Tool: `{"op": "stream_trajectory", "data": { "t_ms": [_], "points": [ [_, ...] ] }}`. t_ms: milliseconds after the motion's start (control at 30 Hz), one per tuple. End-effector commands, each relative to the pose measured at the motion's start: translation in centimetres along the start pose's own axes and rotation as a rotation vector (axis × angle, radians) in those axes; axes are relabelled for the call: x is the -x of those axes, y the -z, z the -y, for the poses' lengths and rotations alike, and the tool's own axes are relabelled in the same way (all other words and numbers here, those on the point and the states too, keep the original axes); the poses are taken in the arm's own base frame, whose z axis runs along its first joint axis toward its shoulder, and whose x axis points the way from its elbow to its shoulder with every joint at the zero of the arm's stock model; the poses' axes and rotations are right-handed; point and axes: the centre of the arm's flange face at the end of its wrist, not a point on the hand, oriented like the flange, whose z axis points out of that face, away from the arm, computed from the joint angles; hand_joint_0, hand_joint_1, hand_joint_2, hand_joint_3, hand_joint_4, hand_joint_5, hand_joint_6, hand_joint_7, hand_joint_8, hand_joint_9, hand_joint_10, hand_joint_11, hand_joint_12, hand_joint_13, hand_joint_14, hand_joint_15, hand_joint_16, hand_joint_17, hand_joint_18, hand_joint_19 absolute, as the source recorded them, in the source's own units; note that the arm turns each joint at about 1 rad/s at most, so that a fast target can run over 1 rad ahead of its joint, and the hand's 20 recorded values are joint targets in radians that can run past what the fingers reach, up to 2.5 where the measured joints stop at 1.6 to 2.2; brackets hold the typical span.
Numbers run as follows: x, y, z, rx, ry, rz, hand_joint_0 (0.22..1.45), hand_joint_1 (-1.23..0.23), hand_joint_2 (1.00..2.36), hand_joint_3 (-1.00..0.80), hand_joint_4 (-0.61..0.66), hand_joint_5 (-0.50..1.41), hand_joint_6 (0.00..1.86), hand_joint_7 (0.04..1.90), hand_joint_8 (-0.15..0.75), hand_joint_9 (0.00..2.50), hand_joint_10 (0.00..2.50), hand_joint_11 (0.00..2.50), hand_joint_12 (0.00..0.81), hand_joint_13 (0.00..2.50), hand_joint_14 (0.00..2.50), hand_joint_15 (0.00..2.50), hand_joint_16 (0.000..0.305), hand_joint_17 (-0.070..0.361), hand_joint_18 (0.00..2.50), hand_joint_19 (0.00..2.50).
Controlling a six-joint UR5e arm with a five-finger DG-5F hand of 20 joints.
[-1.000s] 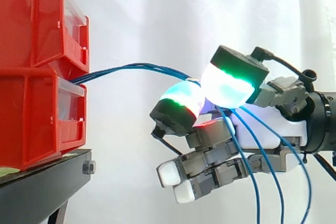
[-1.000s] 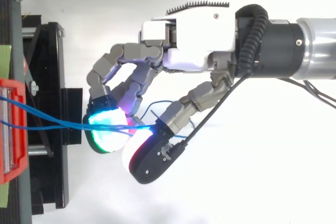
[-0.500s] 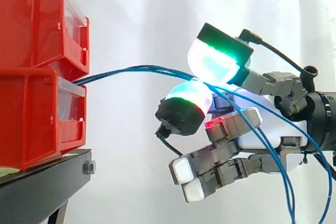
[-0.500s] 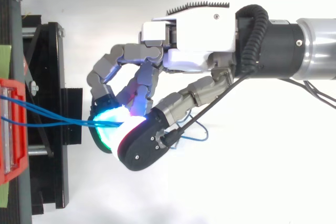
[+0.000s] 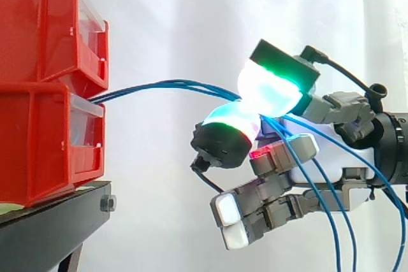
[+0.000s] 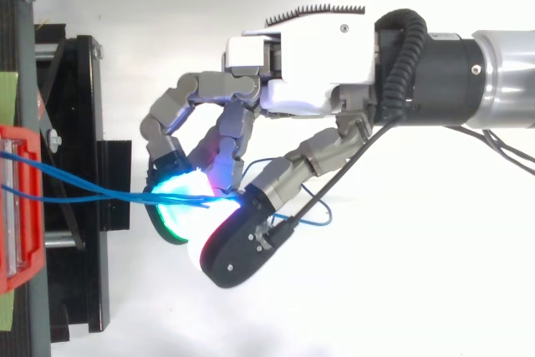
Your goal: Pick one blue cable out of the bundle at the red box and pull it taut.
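Observation:
A bundle of thin blue cables (image 5: 166,83) runs out from between the two stacked red bins (image 5: 38,138) and arcs right to my hand (image 5: 322,157). Two curled fingertips (image 5: 271,90), glowing green and cyan, press together from above and below with the cables pinched between them. I cannot tell whether one strand or several are caught. Behind the pinch the cables hang down past the palm. From above, the cables (image 6: 84,193) leave the red bin (image 6: 12,206) at the left edge and meet the glowing pads of the hand (image 6: 318,64).
The red bins stand on a black stand (image 5: 57,221), which in the top view lies along the left side (image 6: 84,123). A white curtain hangs behind. The arm (image 6: 468,73) reaches in from the right.
The upper glowing pad has dropped back onto the lower one, closing over the cables. The loose cable lengths behind the hand now hang a little differently. The hand has barely shifted.

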Motion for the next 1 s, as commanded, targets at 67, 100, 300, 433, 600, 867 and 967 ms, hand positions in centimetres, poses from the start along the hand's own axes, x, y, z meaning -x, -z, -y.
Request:
{"op": "stream_trajectory", "data": {
  "t_ms": [67, 100, 300, 433, 600, 867, 967],
  "points": [
    [-0.02, 0.01, -0.01, -0.001, -0.001, 0.0, 0.45, -0.91, 1.0, -0.5, 0.03, -0.12, 0.92, 1.11, 0.341, 1.3, 0.0, 1.42, 0.372, 0.83, 0.02, 0.47, 0.058, 0.131, 0.73, 0.34],
    [-0.02, 0.01, -0.01, -0.001, -0.001, 0.0, 0.43, -0.87, 1.0, -0.5, 0.03, -0.11, 0.92, 1.11, 0.346, 1.31, 0.0, 1.41, 0.381, 0.84, 0.02, 0.47, 0.06, 0.135, 0.74, 0.34],
    [-0.02, 0.0, 0.11, -0.003, 0.001, 0.0, 0.45, -0.46, 1.0, -0.5, 0.05, -0.08, 0.86, 1.17, 0.351, 1.38, 0.01, 1.3, 0.38, 0.85, 0.02, 0.46, 0.06, 0.135, 0.72, 0.42],
    [-0.02, 0.01, -0.01, -0.001, 0.001, 0.0, 0.53, -0.45, 1.0, -0.5, 0.09, -0.07, 0.83, 1.2, 0.321, 1.38, 0.02, 1.19, 0.352, 0.84, 0.02, 0.48, 0.054, 0.121, 0.68, 0.47],
    [-0.14, 0.0, 0.0, -0.001, 0.001, -0.002, 0.57, -0.67, 1.01, -0.34, 0.11, -0.1, 0.86, 1.23, 0.335, 1.32, 0.02, 1.27, 0.354, 0.84, 0.02, 0.49, 0.052, 0.118, 0.69, 0.46],
    [-0.25, -0.03, 0.12, -0.003, 0.001, -0.003, 0.6, -0.85, 1.02, -0.12, 0.15, -0.1, 0.9, 1.25, 0.377, 1.3, 0.01, 1.31, 0.373, 0.86, 0.02, 0.48, 0.056, 0.126, 0.74, 0.41],
    [-0.26, -0.02, 0.0, -0.001, 0.001, -0.003, 0.64, -0.88, 1.02, -0.08, 0.08, -0.11, 0.92, 1.24, 0.363, 1.26, 0.01, 1.31, 0.362, 0.85, 0.02, 0.48, 0.054, 0.122, 0.73, 0.39]
  ]
}}
